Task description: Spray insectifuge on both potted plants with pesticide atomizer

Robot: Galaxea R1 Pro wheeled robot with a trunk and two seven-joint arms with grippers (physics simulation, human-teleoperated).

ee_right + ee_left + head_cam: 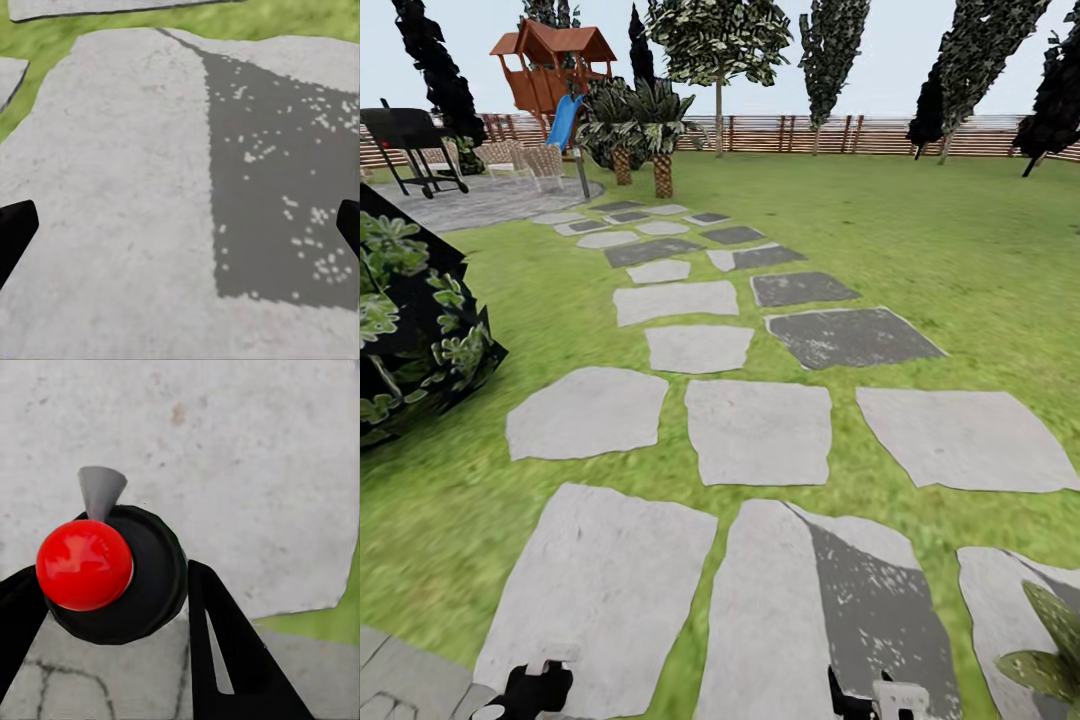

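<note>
Head view, ahead-left of my left gripper [535,690]: a dark shrub [415,320] with pale-speckled leaves stands on the lawn [950,250].
Far ahead-left: a black grill [410,135] on round grey paving [480,205]; a red-brown playhouse [555,60] with a blue slide beside it.
Left gripper state: my fingers [225,652] close against either side of the pesticide atomizer [154,577]; I hold it.
Atomizer, left wrist view: seen end-on between my fingers, with a round black end, a red ball [84,564] and a grey cone nozzle [100,489].
Under left gripper: a pale stepping stone [247,457], with grass at its edge.
Ahead of both grippers: stepping stones [758,430] run across the lawn toward the wooden slat fence [810,135] and trees.
Right gripper [870,700] state: spread wide and empty; my fingertips [15,225] sit at opposite edges of the right wrist view.
Under right gripper: a stone [120,187] with a dark shadow [277,187] across it.
Just right of right gripper: pointed, speckled green leaves of one potted plant [1050,640] on a stone; its pot is out of sight.
</note>
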